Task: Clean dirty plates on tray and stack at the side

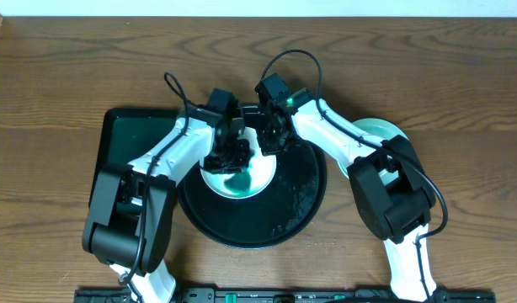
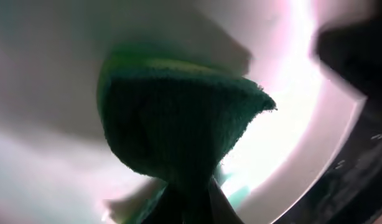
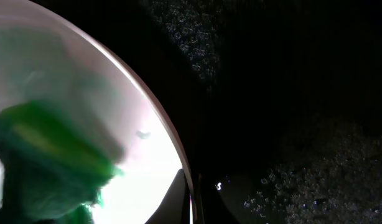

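One white plate (image 1: 257,175) lies on the round black tray (image 1: 301,210), with a green smear near its centre. My left gripper (image 1: 227,156) is shut on a green sponge (image 2: 178,118) and presses it onto the plate (image 2: 48,168). My right gripper (image 1: 273,139) grips the plate's far-right rim (image 3: 155,118); one finger (image 3: 178,199) lies over the rim, and the sponge (image 3: 48,155) shows beyond it. More pale-green plates (image 1: 381,130) sit on the table to the right of the tray, partly hidden by my right arm.
A rectangular dark-green tray (image 1: 128,139) lies left of the black tray, partly under my left arm. The black tray's surface (image 3: 290,93) is wet with foam specks. Wooden table (image 1: 65,67) surrounds everything.
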`<action>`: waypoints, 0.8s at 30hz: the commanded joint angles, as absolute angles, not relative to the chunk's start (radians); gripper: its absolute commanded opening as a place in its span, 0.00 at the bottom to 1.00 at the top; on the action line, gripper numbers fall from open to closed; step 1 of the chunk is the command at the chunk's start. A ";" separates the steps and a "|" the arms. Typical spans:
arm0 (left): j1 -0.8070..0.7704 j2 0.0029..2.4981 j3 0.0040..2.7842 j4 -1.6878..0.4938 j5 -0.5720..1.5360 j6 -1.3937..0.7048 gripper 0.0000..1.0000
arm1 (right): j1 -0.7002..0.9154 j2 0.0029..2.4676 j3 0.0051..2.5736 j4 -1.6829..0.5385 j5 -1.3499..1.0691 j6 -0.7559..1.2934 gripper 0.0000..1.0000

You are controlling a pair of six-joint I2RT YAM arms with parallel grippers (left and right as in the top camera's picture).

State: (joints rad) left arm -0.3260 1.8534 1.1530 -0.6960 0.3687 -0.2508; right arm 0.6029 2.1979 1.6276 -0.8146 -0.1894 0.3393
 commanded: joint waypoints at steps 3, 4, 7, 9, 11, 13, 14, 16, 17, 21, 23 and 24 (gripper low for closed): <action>-0.336 1.882 1.145 -0.582 -0.036 -0.438 0.07 | 0.611 2.207 1.608 -0.826 -0.196 0.336 0.01; -0.336 1.882 1.145 -0.597 -0.107 -0.462 0.07 | 0.611 2.207 1.608 -0.826 -0.196 0.336 0.01; -0.336 1.879 1.163 -0.720 -0.313 -0.567 0.07 | 0.612 2.207 1.608 -0.827 -0.196 0.336 0.01; -0.336 1.879 1.213 -0.832 -0.342 -0.582 0.07 | 0.611 2.207 1.608 -0.827 -0.196 0.336 0.01; -0.336 1.874 1.315 -0.967 -0.304 -0.573 0.07 | 0.612 2.207 1.608 -0.829 -0.196 0.335 0.01; -0.336 1.861 1.366 -1.022 -0.236 -0.529 0.07 | 0.611 2.207 1.608 -0.829 -0.197 0.331 0.01; -0.336 1.849 1.397 -1.053 -0.201 -0.505 0.07 | 0.611 2.207 1.608 -0.829 -0.212 0.313 0.01; -0.336 1.819 1.446 -1.102 -0.176 -0.482 0.07 | 0.611 2.205 1.609 -0.828 -0.248 0.280 0.01; -0.332 1.789 1.480 -1.135 -0.175 -0.478 0.07 | 0.611 2.204 1.609 -0.829 -0.261 0.275 0.01; -0.262 1.646 1.524 -1.185 -0.167 -0.443 0.07 | 0.611 2.190 1.610 -0.838 -0.269 0.271 0.01; -0.197 1.590 1.523 -1.205 -0.168 -0.418 0.07 | 0.612 2.166 1.610 -0.843 -0.267 0.251 0.01; -0.165 1.576 1.523 -1.213 -0.167 -0.406 0.08 | 0.612 2.148 1.610 -0.845 -0.259 0.237 0.01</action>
State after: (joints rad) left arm -0.2523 1.6428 1.4956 -1.1885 -0.1596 -0.4629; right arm 0.6025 2.1967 1.6272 -0.8230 -0.2195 0.2939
